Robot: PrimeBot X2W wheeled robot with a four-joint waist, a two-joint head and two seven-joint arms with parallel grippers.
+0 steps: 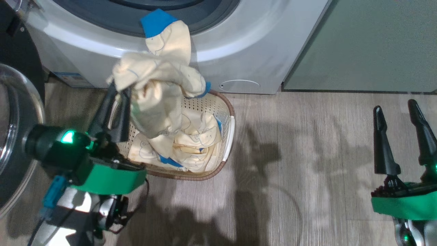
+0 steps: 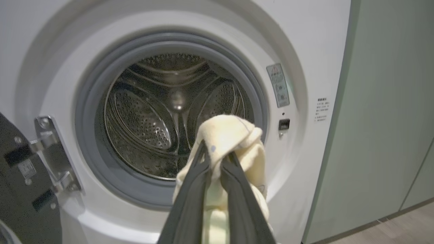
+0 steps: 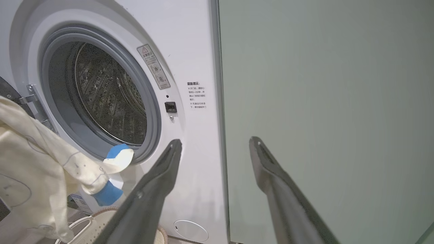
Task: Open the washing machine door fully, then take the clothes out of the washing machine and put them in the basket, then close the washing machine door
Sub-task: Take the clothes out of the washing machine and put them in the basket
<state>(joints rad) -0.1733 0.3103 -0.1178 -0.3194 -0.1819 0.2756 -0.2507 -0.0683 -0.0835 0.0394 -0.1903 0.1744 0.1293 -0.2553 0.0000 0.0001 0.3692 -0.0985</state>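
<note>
- L claw (image 1: 119, 91) is gripping w/ both fingers clamped on a bunched fold of the garment (image 1: 160, 78), holding it above the basket's far-left corner.
- Garment is hanging in two runs. The bulk is drooping into the basket (image 1: 218, 106), touching the pile (image 1: 194, 143) lying inside. One sleeve is trailing upward, its blue cuff (image 1: 155, 22) draping over the seal (image 2: 88, 142) at the bottom edge of the washer (image 1: 259, 41) opening.
- Basket is sitting on the floor (image 1: 307, 136), just beside the washer's front bottom edge, below the opening.
- Step in hand (judged): carrying the garment clear of the washer and dropping it in the basket.
- Doing it well:
  - drawing away from the opening first, so the cuff is sliding off the seal and not snagging;
  - centring over the basket before lowering;
  - parting the fingers only once most of the cloth is lying inside the rim, else the sleeve is likely flopping onto the floor.
- Cloth is soft and limp, prob. swinging under motion, so going slowly.
- Drum (image 2: 152, 115) is looking bare in the L wrist view, so this is prob. the last garment, w/ door closing coming after.
- Door (image 1: 13, 116) is standing open at the washer's left edge, near the L arm, so keeping the arm off it.
- R claw (image 1: 395, 106) is idling w/ fingers apart over the floor, well apart from the basket.
</note>
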